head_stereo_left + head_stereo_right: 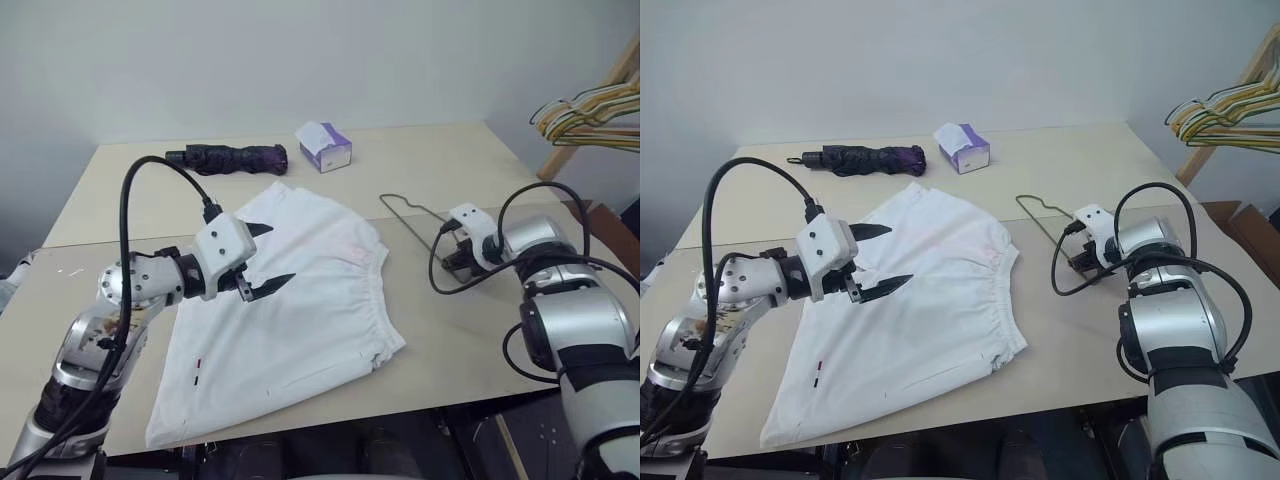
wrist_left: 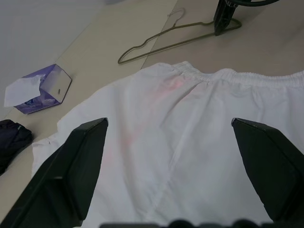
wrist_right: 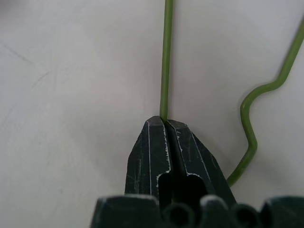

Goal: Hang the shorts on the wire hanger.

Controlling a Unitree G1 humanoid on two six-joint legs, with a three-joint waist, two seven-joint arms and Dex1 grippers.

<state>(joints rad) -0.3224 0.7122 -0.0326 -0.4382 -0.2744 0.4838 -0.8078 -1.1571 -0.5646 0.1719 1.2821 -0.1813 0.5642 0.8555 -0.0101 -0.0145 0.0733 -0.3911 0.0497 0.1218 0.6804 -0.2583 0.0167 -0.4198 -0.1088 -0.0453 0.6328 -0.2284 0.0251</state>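
The white shorts (image 1: 300,300) lie flat in the middle of the table (image 1: 460,170), waistband toward the right. My left gripper (image 1: 281,255) hovers well above them, its two black fingers (image 2: 76,166) spread wide and open, nothing between them. To the right of the shorts the thin olive wire hanger (image 1: 410,213) lies on the table. My right gripper (image 3: 165,121) points down onto it, shut on one straight run of the hanger's wire (image 3: 166,57). In the left wrist view the hanger (image 2: 161,45) lies beyond the waistband with the right gripper's dark fingers (image 2: 223,19) on it.
A folded dark umbrella (image 1: 228,157) and a purple tissue box (image 1: 324,146) sit at the back of the table. A bunch of yellow and green hangers (image 1: 590,115) hangs on a wooden rack beyond the table's right edge.
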